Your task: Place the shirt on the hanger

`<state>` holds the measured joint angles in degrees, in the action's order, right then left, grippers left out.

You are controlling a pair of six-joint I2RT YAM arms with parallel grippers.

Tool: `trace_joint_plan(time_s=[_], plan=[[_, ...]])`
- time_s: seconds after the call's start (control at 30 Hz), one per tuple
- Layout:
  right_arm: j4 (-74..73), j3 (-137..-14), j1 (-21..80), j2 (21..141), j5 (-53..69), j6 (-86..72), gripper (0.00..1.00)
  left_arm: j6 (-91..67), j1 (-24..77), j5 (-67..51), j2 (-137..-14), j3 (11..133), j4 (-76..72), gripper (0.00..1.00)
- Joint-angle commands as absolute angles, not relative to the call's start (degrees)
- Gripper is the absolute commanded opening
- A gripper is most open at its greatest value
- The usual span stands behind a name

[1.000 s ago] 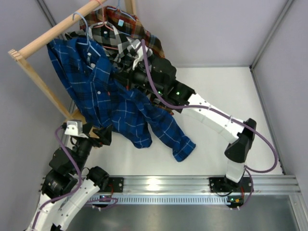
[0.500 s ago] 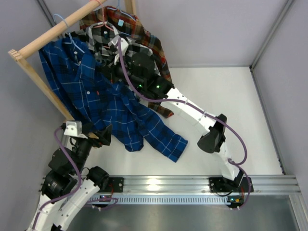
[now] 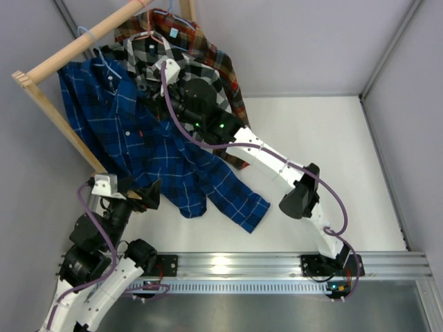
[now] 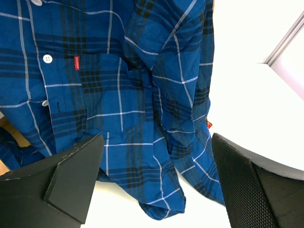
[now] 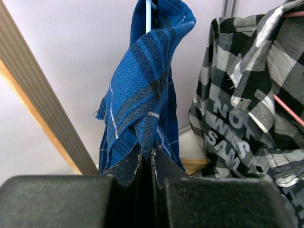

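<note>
Since earlier, the dark blue plaid shirt [image 3: 149, 149] has stayed at ten o'clock by the wooden rail [image 3: 76, 50], light-blue wire hanger [image 5: 148, 12] in its collar. Right hand [image 5: 146, 161] clamps a fold of it; left hand [image 4: 156, 180] gapes. Neighbouring checked shirt [image 5: 247, 109] reads "NOT", "SAM".

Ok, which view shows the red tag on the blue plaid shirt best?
Left wrist: the red tag sits large and sharp by the shirt pocket. Top external shows only a tiny red speck; right wrist shows bunched fabric, no tag.

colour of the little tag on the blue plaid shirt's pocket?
Red. The tag on the shirt shows best in the left wrist view.
</note>
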<state>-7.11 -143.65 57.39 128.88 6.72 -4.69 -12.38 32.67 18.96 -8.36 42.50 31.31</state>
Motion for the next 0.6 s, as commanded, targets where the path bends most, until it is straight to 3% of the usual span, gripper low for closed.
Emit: trace_joint_plan(time_s=[0.0,0.33,0.57], plan=[[-3.16,-144.06,58.36,126.57,4.31,-2.12,0.0,-13.27,31.99,19.68,-8.61,42.27,29.97,0.98],[-4.04,-142.3,58.01,126.04,4.66,-0.44,0.0,-14.24,26.81,18.29,-14.85,42.98,30.59,0.98],[-4.13,-139.22,57.39,123.75,3.25,2.2,0.21,-14.33,24.08,17.23,-15.64,43.07,30.59,0.98]])
